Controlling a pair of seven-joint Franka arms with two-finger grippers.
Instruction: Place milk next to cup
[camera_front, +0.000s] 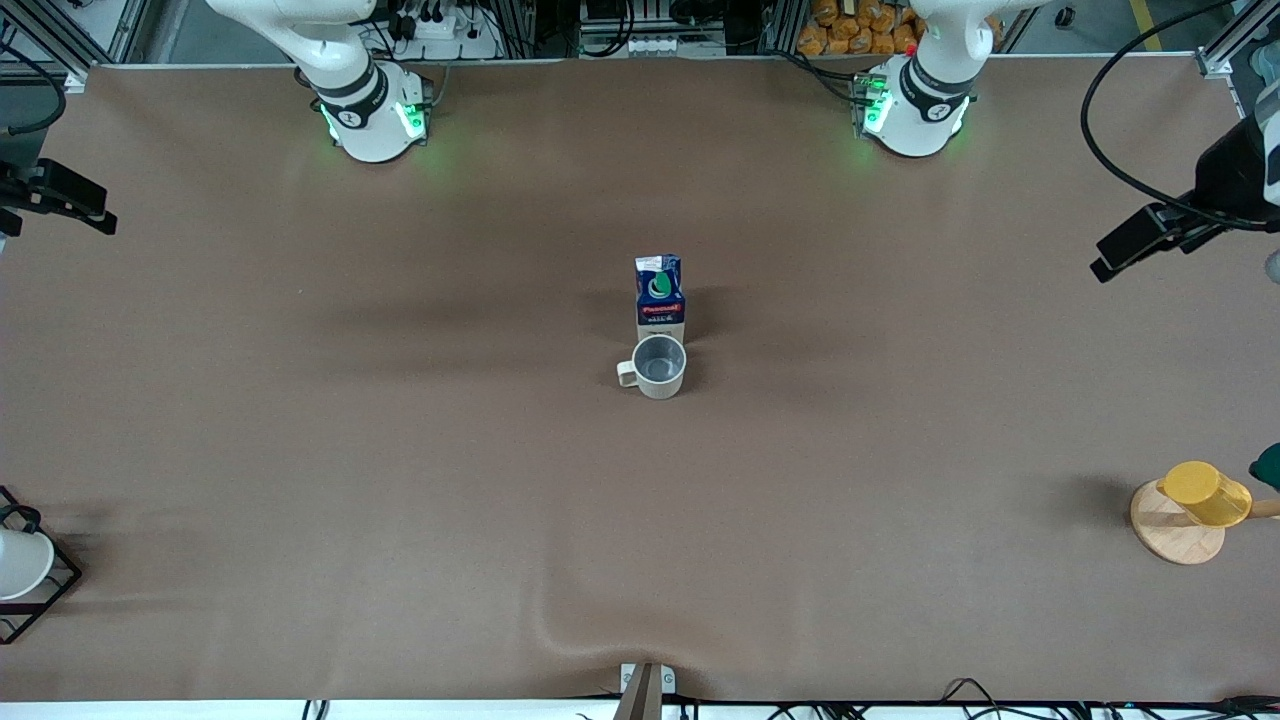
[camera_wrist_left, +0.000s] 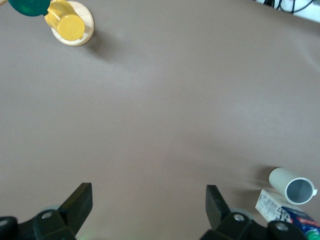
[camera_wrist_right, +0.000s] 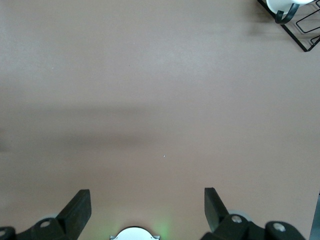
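Observation:
The milk (camera_front: 660, 292), a dark blue carton with a red band, stands upright mid-table. Close in front of it, nearer the front camera, sits the beige cup (camera_front: 658, 366), upright with its handle toward the right arm's end. In the left wrist view the cup (camera_wrist_left: 295, 186) and a corner of the milk (camera_wrist_left: 287, 217) show at the frame's edge. My left gripper (camera_wrist_left: 149, 192) hangs open and empty, high over bare table toward the left arm's end. My right gripper (camera_wrist_right: 147, 197) is open and empty too, high over bare table toward the right arm's end. Both are well apart from the milk.
A yellow cup hangs on its side from a wooden mug stand near the left arm's end, with a green object (camera_front: 1268, 465) beside it. A white cup in a black wire rack (camera_front: 55, 590) stands at the right arm's end. The table cover bulges near the front edge (camera_front: 600, 640).

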